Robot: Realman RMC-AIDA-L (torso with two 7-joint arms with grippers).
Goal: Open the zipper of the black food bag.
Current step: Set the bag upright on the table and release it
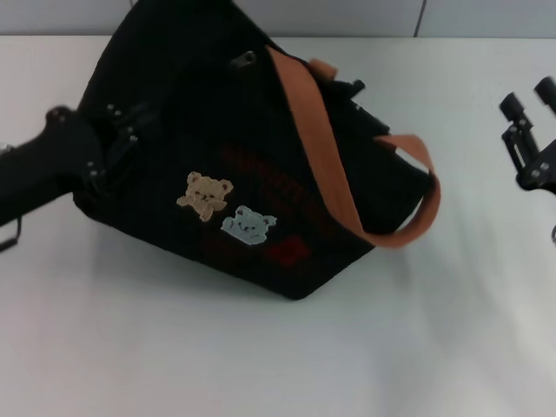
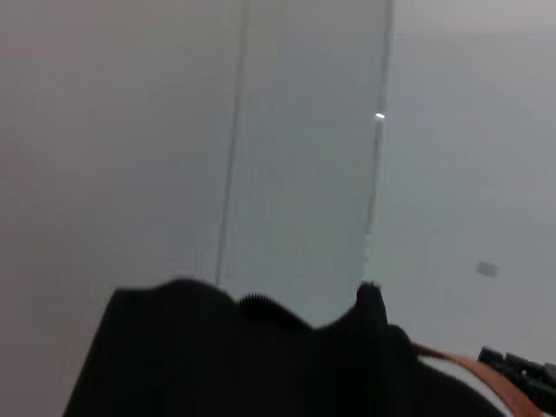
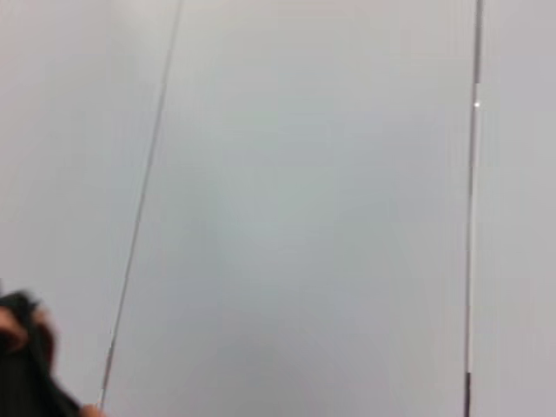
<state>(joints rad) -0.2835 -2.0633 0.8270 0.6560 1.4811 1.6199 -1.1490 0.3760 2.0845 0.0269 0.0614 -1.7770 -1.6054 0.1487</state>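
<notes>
White tabletop (image 1: 261, 365) carries the black food bag (image 1: 217, 156), tilted, orange strap (image 1: 330, 165) across it. Left claw (image 1: 109, 143) presses into the bag's left end, grip can't tell. Right claw (image 1: 526, 130) parted, empty, well apart on the right. Zipper not discernible.

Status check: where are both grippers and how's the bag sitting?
Left gripper pressed against black food bag at its left end. Right gripper off to the right, apart from the bag. Bag tilted on the table, orange strap draped across; zipper not visible.
</notes>
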